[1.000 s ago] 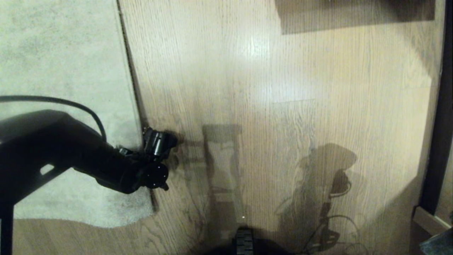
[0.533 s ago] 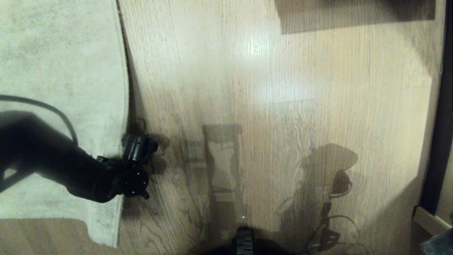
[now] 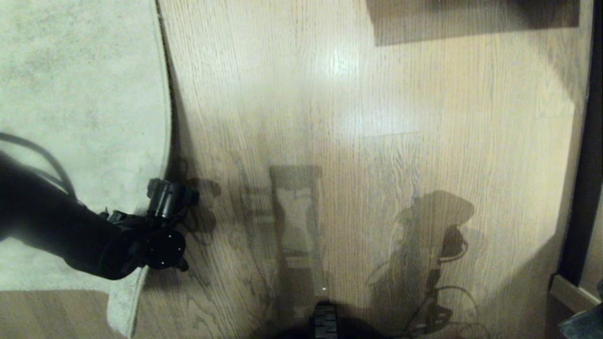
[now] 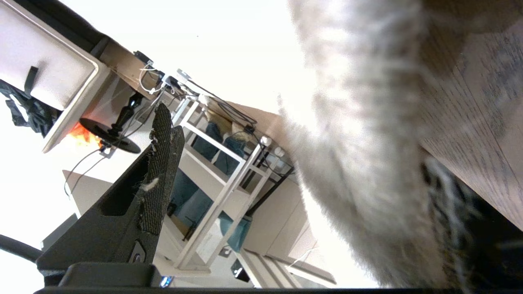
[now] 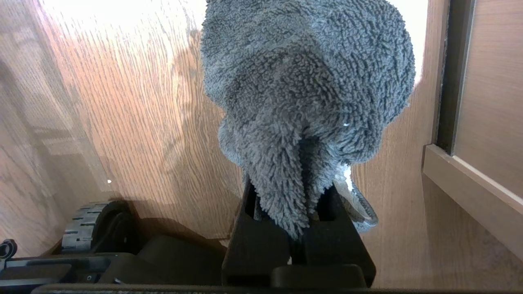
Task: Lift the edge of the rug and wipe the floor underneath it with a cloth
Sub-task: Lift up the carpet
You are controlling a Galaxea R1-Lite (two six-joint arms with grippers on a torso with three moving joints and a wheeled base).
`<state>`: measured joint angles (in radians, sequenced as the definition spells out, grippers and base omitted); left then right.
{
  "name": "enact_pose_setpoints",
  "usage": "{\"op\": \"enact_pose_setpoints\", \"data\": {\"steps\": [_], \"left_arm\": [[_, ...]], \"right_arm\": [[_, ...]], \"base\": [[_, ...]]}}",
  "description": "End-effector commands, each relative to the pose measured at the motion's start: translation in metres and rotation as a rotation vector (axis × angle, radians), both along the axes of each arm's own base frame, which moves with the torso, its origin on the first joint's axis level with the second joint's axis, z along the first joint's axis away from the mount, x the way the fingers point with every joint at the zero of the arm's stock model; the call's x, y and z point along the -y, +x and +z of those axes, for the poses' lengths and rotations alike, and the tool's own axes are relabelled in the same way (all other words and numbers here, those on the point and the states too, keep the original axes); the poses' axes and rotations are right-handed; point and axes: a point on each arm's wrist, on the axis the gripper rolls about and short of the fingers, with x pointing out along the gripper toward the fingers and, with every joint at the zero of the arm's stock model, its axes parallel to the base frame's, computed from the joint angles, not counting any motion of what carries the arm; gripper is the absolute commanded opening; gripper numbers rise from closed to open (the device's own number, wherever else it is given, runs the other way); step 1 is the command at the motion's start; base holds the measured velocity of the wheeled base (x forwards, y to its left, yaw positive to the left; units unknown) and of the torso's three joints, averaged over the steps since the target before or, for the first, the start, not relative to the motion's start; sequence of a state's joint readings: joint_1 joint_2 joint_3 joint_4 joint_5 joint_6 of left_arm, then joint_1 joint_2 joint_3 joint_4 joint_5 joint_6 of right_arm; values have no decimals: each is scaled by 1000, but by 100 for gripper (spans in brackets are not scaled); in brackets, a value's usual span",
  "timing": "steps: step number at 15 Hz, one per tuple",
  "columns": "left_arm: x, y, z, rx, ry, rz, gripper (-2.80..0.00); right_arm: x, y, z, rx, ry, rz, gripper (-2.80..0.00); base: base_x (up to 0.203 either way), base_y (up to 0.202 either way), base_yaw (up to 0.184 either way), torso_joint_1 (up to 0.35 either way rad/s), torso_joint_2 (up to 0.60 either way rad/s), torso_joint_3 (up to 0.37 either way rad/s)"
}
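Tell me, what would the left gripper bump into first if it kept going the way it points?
Probably the rug edge. The open left gripper sits right at it, and its wrist view shows the pile close ahead, though depth is hard to judge.

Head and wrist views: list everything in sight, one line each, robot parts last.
Pale grey-beige short-pile rug: one, covering the floor's left side, its edge bowed.
Light brown wood-grain plank floor: one, centre and right.
Dark grey fuzzy cloth: one, pinched in the right claw.
White metal shelf frame: one, background of the left wrist view.
Left claw: black, open, at the rug edge.
Right claw: black, shut on the cloth.
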<state>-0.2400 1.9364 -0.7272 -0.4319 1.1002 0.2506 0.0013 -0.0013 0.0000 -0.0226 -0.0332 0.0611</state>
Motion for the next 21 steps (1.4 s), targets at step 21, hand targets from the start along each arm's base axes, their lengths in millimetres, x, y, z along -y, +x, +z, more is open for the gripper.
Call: {"op": "enact_pose_setpoints", "data": {"steps": [21], "left_arm": [[9,-58,-16,-134,44,-85,0]], "right_arm": [[0,0,0,-1,0,0,-280]], "base": [[0,0,0,0,0,0]]}}
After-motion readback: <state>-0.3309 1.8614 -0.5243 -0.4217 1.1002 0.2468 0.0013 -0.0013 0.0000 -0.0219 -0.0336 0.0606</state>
